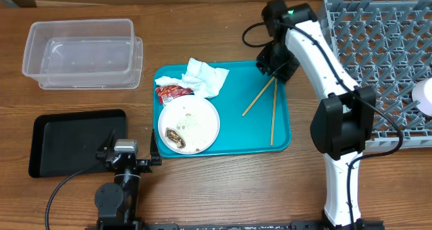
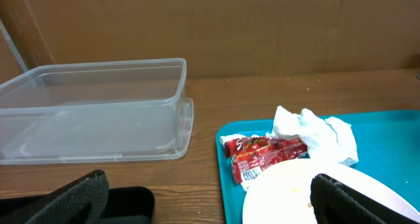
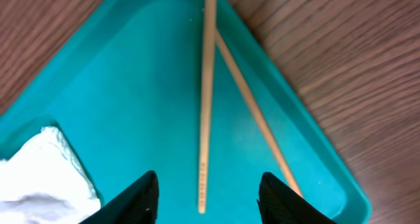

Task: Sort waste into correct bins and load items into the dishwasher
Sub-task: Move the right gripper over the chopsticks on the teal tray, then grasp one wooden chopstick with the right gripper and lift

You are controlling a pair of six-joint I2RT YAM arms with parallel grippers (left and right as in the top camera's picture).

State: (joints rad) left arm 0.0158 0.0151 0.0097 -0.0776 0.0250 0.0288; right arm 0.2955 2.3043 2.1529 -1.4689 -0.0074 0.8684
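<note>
Left gripper: is sitting nearest the robot base, jaws spread wide and gripping nothing, between the black tray and the teal tray's near left corner.
Black tray: is lying flat on the table at the near left, just beside the left gripper.
White plate: is resting in the near left part of the teal tray, carrying a brown food scrap and scattered rice grains.
Red wrapper: is lying just beyond the plate, touching the napkin.
Crumpled napkin: is lying at the tray's far edge.
Chopsticks: are lying on the tray's right side, meeting at their far ends and spreading apart toward the robot.
Right gripper: is hovering over the tray's far right corner, jaws released and straddling one chopstick's end; whether they touch it cannot be told.
Clear tub: is standing at the far left, a narrow gap from the teal tray.
Grey dish rack: is occupying the far right, with a white round dish at the picture's right edge.
</note>
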